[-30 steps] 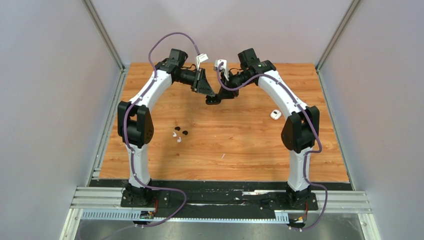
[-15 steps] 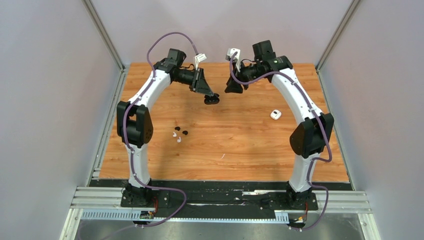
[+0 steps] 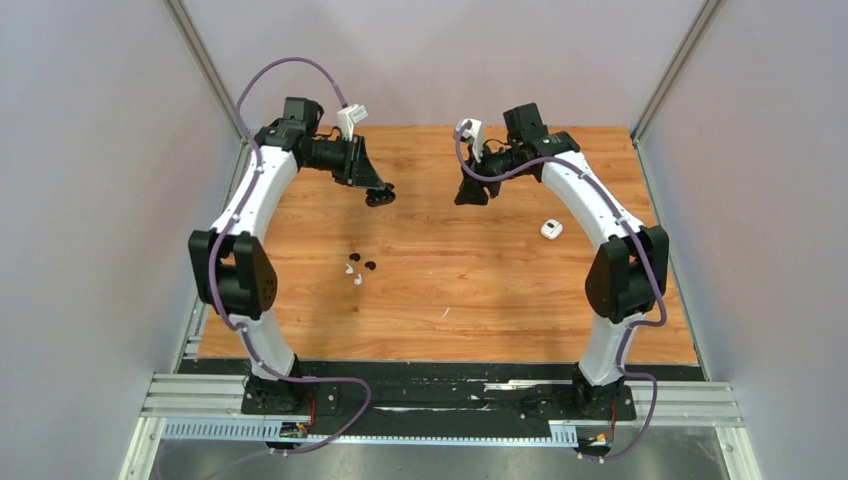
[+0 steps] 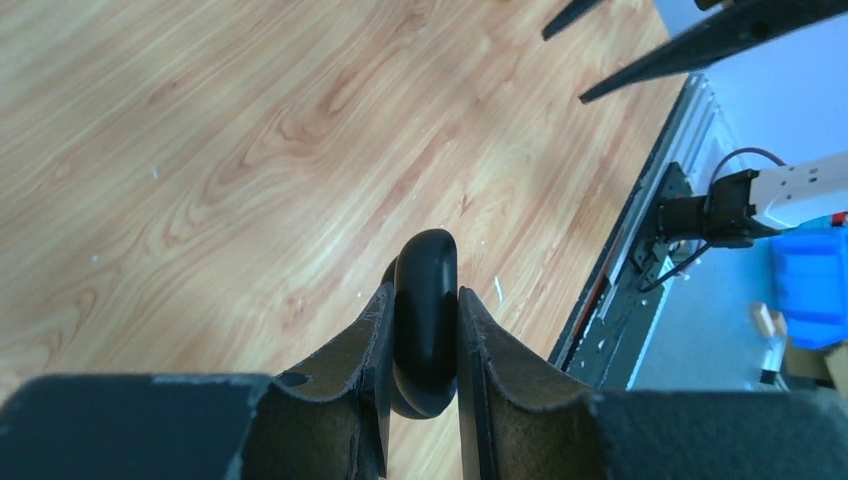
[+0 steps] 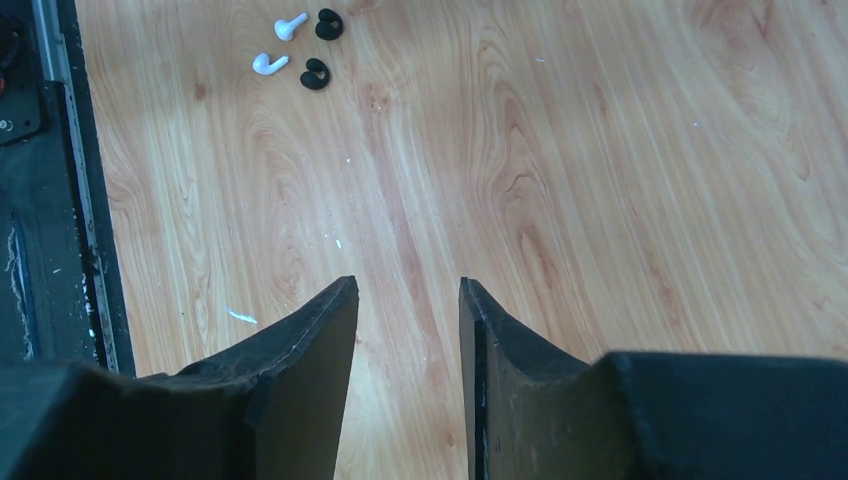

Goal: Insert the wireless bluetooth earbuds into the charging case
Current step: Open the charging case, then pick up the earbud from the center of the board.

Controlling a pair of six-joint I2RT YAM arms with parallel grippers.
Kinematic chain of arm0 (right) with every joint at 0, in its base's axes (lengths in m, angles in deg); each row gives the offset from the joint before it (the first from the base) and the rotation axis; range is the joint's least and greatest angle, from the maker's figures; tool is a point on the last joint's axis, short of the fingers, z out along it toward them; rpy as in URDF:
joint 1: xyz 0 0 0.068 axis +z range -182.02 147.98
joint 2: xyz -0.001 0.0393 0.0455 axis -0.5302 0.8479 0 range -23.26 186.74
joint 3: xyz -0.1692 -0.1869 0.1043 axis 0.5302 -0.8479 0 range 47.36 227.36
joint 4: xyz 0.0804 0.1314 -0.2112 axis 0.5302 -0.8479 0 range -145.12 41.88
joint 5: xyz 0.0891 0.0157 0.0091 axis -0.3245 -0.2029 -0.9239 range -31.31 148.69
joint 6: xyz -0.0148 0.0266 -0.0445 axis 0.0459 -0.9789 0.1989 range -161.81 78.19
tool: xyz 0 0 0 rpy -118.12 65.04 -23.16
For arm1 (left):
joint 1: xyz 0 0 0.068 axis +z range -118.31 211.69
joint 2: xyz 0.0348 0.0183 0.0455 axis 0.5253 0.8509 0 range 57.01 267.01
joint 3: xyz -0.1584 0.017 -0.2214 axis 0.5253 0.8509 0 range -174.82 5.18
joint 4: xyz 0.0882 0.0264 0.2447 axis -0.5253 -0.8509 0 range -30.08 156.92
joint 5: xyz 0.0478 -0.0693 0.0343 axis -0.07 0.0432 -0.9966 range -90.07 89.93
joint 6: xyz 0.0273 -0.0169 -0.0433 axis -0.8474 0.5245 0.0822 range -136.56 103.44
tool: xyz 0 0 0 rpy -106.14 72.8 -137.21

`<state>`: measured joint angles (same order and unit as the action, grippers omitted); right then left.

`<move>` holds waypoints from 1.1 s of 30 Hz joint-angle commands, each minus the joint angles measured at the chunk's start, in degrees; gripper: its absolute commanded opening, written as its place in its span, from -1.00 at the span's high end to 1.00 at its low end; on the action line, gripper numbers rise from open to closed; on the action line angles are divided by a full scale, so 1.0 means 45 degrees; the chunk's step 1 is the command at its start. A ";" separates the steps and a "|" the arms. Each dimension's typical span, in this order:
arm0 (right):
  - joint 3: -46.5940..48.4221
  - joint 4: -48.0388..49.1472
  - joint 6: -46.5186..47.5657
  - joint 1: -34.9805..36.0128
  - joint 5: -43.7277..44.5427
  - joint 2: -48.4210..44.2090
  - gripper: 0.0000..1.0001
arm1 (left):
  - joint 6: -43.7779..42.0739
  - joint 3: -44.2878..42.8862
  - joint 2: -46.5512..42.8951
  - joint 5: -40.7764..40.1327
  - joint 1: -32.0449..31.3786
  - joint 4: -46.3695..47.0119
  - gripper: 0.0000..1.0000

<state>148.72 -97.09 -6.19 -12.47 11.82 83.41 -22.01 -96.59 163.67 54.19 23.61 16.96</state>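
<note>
My left gripper [image 3: 380, 195] is shut on a black rounded charging case [image 4: 425, 320] and holds it above the far left part of the table; the case shows edge-on between the fingers [image 4: 372, 340]. My right gripper [image 3: 472, 195] is open and empty above the far middle [image 5: 407, 285]. Two black earbuds [image 3: 362, 261] and two white earbuds [image 3: 353, 275] lie together on the wood, left of centre. They also show in the right wrist view, black [image 5: 314, 73] and white [image 5: 268, 64]. A white charging case [image 3: 551, 229] lies at the right.
The wooden table [image 3: 450, 300] is walled by grey panels on three sides. A metal rail [image 3: 440, 395] with the arm bases runs along the near edge. My right gripper's fingers [image 4: 650, 60] show at the top right of the left wrist view.
The two grippers were together at the far middle. My left arm has swung left with the black case in it. My right gripper has let go and drawn back to the right.
</note>
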 commanded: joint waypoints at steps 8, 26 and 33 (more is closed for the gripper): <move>0.0950 0.1868 -0.2788 0.1737 0.0205 0.2080 0.18 | -0.0824 0.3040 -0.4235 -0.2119 0.1459 -0.0691 1.00; 0.2294 0.3509 -0.5895 0.4252 0.1257 0.5048 0.20 | 0.0045 0.5239 -0.7094 -0.3348 0.2886 -0.0489 1.00; 0.2553 0.3742 -0.5864 0.5208 0.2971 0.5869 0.18 | 0.0025 0.5250 -0.7595 -0.3739 0.3577 -0.0870 1.00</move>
<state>157.46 -82.88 -31.00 8.34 19.75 108.33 -21.88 -72.94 132.32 38.74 38.54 13.84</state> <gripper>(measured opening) 0.415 0.316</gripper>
